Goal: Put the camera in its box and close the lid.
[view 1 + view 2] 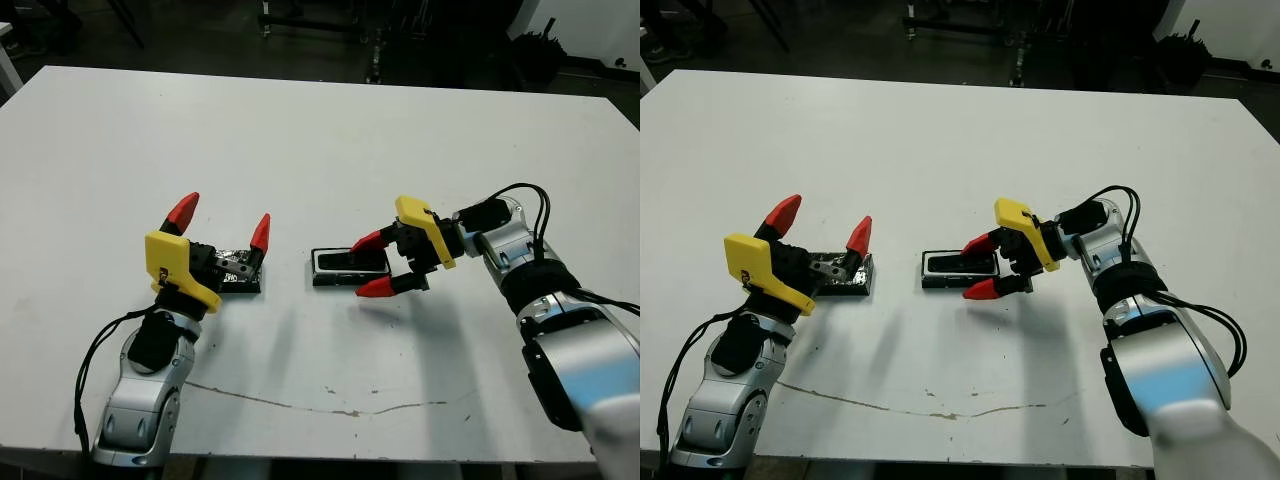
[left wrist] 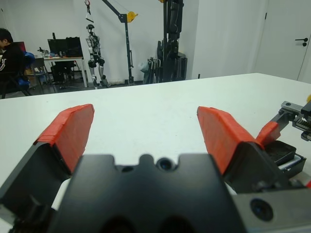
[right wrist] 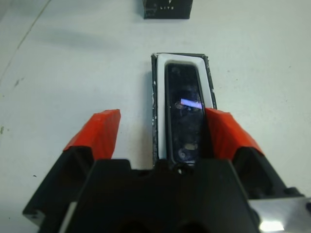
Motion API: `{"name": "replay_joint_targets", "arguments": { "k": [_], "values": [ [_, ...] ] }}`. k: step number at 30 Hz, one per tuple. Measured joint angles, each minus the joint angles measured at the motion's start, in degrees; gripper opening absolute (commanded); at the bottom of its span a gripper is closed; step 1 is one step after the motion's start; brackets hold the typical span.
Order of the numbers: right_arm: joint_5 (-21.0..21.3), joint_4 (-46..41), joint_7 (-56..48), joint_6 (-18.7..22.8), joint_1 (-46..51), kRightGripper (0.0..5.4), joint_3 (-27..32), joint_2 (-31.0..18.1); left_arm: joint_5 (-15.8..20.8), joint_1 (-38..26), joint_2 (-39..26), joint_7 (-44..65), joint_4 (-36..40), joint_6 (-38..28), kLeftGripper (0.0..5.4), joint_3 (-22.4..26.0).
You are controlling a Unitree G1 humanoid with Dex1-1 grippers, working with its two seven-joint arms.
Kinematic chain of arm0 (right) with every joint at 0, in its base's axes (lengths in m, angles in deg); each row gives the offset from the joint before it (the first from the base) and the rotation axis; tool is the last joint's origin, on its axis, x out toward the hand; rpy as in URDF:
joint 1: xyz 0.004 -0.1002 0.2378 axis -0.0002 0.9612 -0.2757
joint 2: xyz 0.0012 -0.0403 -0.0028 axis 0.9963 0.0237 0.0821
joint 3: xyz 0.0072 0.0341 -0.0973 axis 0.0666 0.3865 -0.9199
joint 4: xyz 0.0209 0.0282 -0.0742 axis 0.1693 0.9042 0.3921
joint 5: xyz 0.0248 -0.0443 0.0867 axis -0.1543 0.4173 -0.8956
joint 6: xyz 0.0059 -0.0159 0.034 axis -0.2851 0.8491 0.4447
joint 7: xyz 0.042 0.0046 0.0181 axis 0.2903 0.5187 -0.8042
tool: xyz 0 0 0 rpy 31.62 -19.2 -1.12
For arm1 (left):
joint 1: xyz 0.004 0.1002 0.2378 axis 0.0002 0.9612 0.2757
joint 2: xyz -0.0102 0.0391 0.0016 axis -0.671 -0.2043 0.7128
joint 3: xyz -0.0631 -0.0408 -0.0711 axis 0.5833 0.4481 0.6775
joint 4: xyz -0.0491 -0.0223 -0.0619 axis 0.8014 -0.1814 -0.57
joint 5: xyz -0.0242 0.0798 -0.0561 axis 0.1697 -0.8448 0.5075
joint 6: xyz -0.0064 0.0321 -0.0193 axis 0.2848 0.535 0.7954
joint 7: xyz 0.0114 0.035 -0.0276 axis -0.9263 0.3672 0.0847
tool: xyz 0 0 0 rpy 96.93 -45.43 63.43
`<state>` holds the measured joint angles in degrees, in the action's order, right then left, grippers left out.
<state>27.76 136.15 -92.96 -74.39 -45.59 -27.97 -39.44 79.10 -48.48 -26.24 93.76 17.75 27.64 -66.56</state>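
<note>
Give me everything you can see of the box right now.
The box is a small shallow black tray with a white lining, lying flat near the middle of the white table. The camera, a glossy black bar, already lies inside it, filling most of the lining. The open right gripper straddles the box's right end, one finger on each long side; contact cannot be told. No lid is on it: the lid lies apart to its left, under the left gripper.
</note>
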Motion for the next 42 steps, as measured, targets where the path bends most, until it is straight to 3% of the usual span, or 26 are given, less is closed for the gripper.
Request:
{"name": "replay_joint_targets", "arguments": {
  "k": [6,15,20,25,30,36,42],
  "values": [
    [-2.03,-4.77,0.67,3.39,2.32,5.39,3.99,-5.06,0.28,0.20,-0.02,0.22,-0.08,-0.02,5.40,0.14],
    [-8.31,-17.20,-1.67,15.15,2.92,5.39,9.14,-10.95,0.33,0.20,-0.04,0.23,-0.05,-0.01,5.40,0.04],
    [-11.09,-24.84,-0.73,17.88,5.14,5.39,11.21,-13.80,0.45,0.17,-0.04,0.24,-0.07,0.00,5.40,0.00],
    [-15.31,-36.17,8.92,24.53,10.88,5.39,16.21,-14.21,0.49,0.12,-0.22,0.65,-0.10,0.01,5.40,0.04],
    [-18.06,-54.06,27.84,28.23,24.49,4.79,22.67,-10.82,0.87,-1.17,-4.32,4.66,-0.22,0.86,5.40,0.89],
    [-18.41,-70.47,43.49,28.75,42.66,3.99,26.31,-5.35,3.57,-7.79,-18.53,19.12,-3.19,1.36,5.40,4.65],
    [-22.69,-77.91,46.86,23.43,54.86,3.08,28.88,-1.38,4.25,-17.81,-31.94,33.42,-9.39,1.22,5.40,5.65]
  ]
}}
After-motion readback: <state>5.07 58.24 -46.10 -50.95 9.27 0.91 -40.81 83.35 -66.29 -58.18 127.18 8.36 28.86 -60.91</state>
